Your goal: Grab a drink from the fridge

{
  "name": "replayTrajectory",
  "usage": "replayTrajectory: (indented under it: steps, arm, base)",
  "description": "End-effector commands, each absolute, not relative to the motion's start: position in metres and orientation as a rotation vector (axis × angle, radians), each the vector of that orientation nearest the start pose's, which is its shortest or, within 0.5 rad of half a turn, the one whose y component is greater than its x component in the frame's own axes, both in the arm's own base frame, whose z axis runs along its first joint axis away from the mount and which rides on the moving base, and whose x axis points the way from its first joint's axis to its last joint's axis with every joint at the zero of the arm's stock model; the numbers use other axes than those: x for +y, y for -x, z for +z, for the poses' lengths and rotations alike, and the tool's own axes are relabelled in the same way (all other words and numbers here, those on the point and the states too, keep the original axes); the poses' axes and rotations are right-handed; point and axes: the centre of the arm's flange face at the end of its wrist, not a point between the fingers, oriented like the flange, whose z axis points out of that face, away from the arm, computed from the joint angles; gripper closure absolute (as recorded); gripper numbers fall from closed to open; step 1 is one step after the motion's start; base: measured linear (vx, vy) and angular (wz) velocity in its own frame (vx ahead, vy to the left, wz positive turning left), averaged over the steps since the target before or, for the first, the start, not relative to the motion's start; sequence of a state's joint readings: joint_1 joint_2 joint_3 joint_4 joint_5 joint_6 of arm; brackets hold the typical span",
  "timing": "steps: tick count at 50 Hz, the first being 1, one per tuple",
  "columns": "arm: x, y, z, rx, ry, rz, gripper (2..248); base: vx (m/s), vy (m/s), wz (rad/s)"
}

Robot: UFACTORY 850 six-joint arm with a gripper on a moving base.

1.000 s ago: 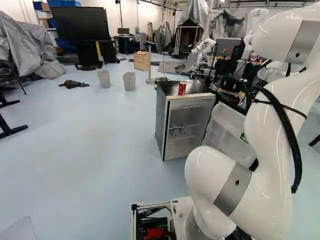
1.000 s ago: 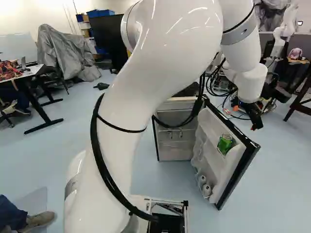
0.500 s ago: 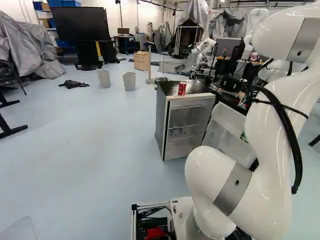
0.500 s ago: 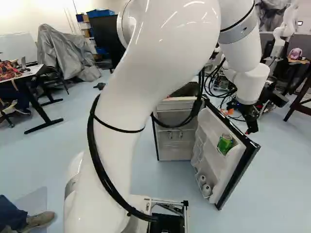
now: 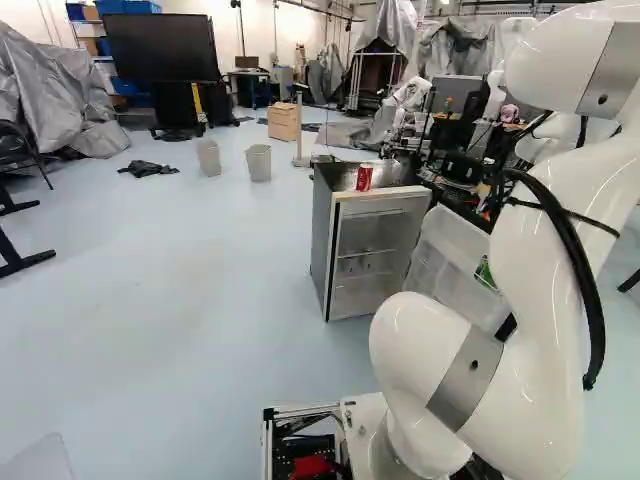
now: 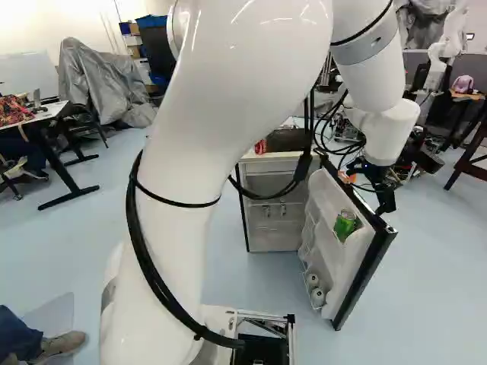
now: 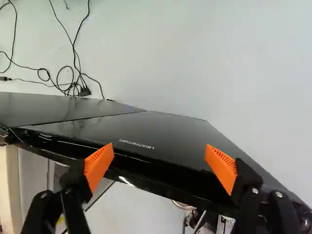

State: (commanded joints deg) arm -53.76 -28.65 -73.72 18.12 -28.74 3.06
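Note:
The gripper hangs at the outer top corner of the open fridge door and appears to touch it. In the wrist view the gripper has its orange pads wide apart, the door's black top edge crossing beneath and between them; nothing is gripped. A green can stands in an upper door shelf, with white round-topped items in the lowest one. The fridge faces the base with its inside showing. On its top stands a red can.
Behind the fridge are cluttered equipment and another robot. Two grey bins stand on the floor farther off. Black cables lie on the floor beyond the door. At the left of the right base view is a table.
The arm has shifted, carrying the gripper toward the fridge door. The door has swung slightly inward, its green can moving along with it. The base has stayed put.

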Motion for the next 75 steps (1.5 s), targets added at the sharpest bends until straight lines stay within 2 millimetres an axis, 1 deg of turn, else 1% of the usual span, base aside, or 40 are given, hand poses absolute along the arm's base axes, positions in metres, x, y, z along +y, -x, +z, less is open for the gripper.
replayTrajectory:
  steps: [49,75]
  arm:
    - [-0.427,-0.362,0.425,1.687,2.474,-0.285,3]
    - [-0.381,-0.357,0.425,1.624,2.506,-0.235,3]
  base:
    - [0.000,0.000,0.000]
    - [0.000,0.000,0.000]
